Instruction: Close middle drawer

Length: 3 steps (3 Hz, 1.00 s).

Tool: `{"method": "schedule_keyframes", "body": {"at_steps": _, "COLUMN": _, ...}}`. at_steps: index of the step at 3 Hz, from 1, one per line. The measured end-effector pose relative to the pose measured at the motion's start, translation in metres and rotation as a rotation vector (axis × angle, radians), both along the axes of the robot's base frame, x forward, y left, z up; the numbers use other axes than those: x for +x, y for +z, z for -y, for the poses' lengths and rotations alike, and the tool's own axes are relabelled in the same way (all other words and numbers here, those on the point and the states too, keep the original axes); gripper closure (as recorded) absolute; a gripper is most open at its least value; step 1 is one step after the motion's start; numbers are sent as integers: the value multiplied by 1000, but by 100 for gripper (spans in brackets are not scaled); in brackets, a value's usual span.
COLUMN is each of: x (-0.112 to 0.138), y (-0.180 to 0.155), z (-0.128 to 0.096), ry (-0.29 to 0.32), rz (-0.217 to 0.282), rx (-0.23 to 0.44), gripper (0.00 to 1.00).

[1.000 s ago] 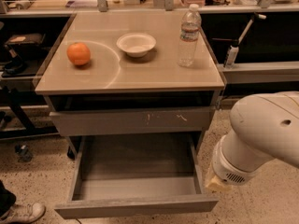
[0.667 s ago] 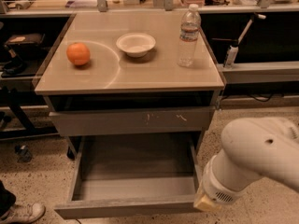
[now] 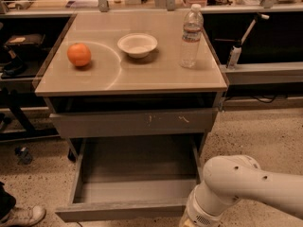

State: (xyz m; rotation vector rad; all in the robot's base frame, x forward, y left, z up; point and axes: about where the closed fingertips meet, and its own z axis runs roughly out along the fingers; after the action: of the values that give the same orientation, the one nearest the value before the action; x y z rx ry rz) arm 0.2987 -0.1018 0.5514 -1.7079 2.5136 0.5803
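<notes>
Middle drawer [image 3: 124, 211] is pulled far out of the cabinet [image 3: 156, 77], sitting low at the cabinet's front. Its plain grey front faces the camera and its inside is bare. Just above it in the cabinet is the grey drawer front with white scratch marks [image 3: 132, 123], also slightly out. On the cabinet top there is an orange [image 3: 78, 54] at the left, a white bowl [image 3: 137, 44] in the middle toward the back, and an upright water bottle [image 3: 191, 37] at the right. The white robot arm [image 3: 255, 183] comes in from the cabinet's lower right. The gripper [image 3: 189, 219] is at the pulled-out drawer's front right corner and is cut off by the bottom edge, so I cannot tell whether it touches the drawer, but it is clenched.
</notes>
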Motion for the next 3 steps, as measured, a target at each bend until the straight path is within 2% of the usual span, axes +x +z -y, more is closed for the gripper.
{"method": "schedule_keyframes", "body": {"at_steps": 1, "x": 8, "y": -40, "z": -9, "ry": -15, "rz": -14, "rx": 27, "gripper": 100}}
{"method": "schedule_keyframes", "body": {"at_steps": 3, "x": 22, "y": -91, "z": -19, "ry": -12, "rz": -11, "rx": 41, "gripper": 100}}
